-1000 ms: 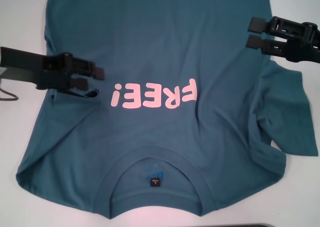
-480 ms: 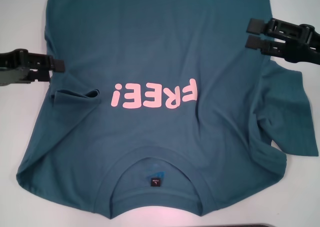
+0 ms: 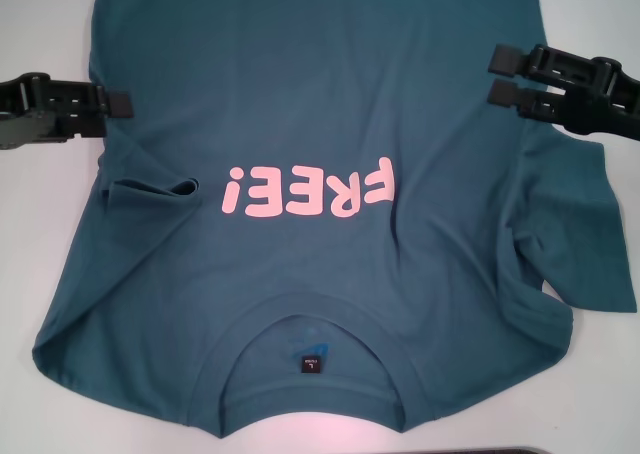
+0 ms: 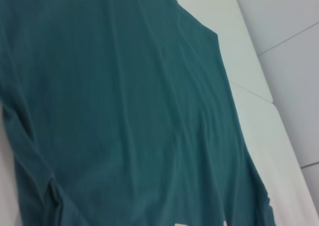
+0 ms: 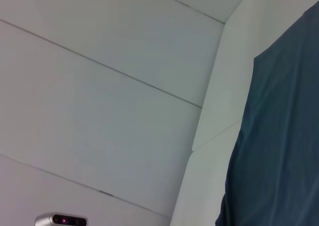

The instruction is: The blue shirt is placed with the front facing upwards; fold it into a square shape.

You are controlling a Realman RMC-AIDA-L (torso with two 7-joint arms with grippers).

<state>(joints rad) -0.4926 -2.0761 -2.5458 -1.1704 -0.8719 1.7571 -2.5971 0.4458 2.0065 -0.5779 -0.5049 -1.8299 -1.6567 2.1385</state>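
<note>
The blue shirt [image 3: 320,104] lies flat on the white table [image 3: 40,224], front up, its collar [image 3: 310,374] nearest me and the pink "FREE!" print [image 3: 308,189] upside down. Its left sleeve [image 3: 150,189] is folded inward onto the body, while the right sleeve [image 3: 590,234] lies spread out. My left gripper [image 3: 116,107] hovers at the shirt's left edge, open and holding nothing. Over the right side, above the sleeve, my right gripper [image 3: 503,76] is open and empty. The left wrist view is filled with shirt cloth [image 4: 124,111]. A strip of the shirt [image 5: 279,136] shows in the right wrist view.
White table surface shows on both sides of the shirt. A dark strip [image 3: 500,450] lies at the near edge of the head view. In the right wrist view there are white panels and a small silver device [image 5: 60,219].
My left gripper has pulled back leftward and away from the folded left sleeve, out to the shirt's edge. The right gripper shifted only slightly.
</note>
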